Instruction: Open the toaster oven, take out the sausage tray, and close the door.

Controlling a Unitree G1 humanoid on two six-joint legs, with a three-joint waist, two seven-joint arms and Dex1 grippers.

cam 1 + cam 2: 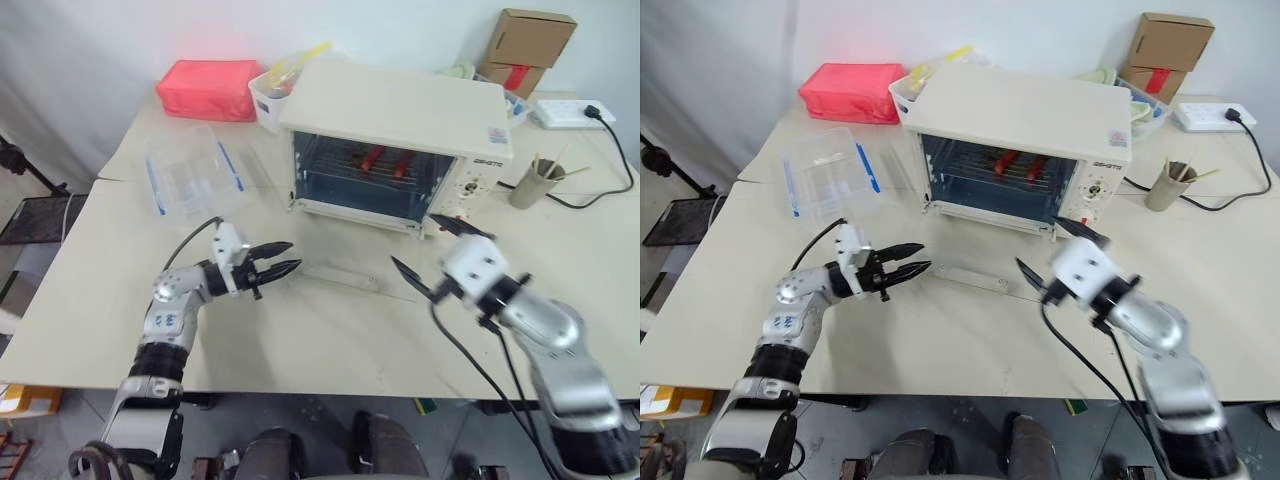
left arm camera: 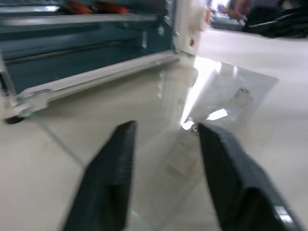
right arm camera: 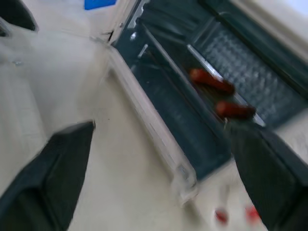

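Currently the toaster oven sits on the counter with its glass door folded down flat. Sausage tray with two red sausages inside on the rack. Left tool released, near door's edge. Right tool spread wide, empty, before the opening.

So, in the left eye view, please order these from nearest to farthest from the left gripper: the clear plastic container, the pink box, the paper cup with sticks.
1. The clear plastic container, just beyond the left gripper, on the robot's left.
2. The pink box, at the table's far left edge.
3. The paper cup, far on the right, past the toaster oven.
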